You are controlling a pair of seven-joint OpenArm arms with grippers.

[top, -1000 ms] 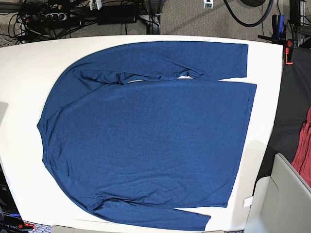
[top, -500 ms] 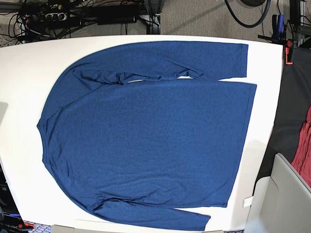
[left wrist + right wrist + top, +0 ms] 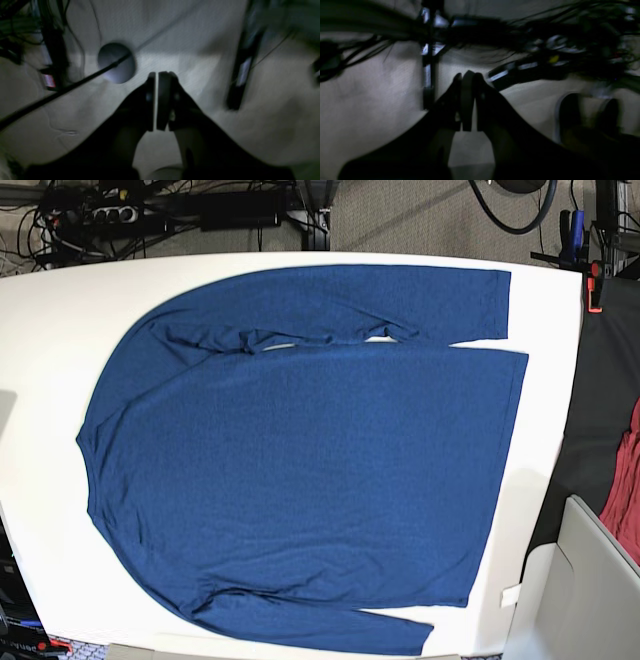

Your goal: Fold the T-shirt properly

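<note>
The T-shirt (image 3: pixel 300 460) lies spread flat on the white table (image 3: pixel 45 340), exactly as it lay a second ago; nothing on it has moved, so we judge that folding is not yet begun; the fabric is thin, heathered navy knit, both long sleeves laid along the body, with small wrinkles near the upper sleeve. Our left gripper (image 3: pixel 156 100) and right gripper (image 3: pixel 467 100) are fully closed and empty, away from the table, above the floor with cables.
</note>
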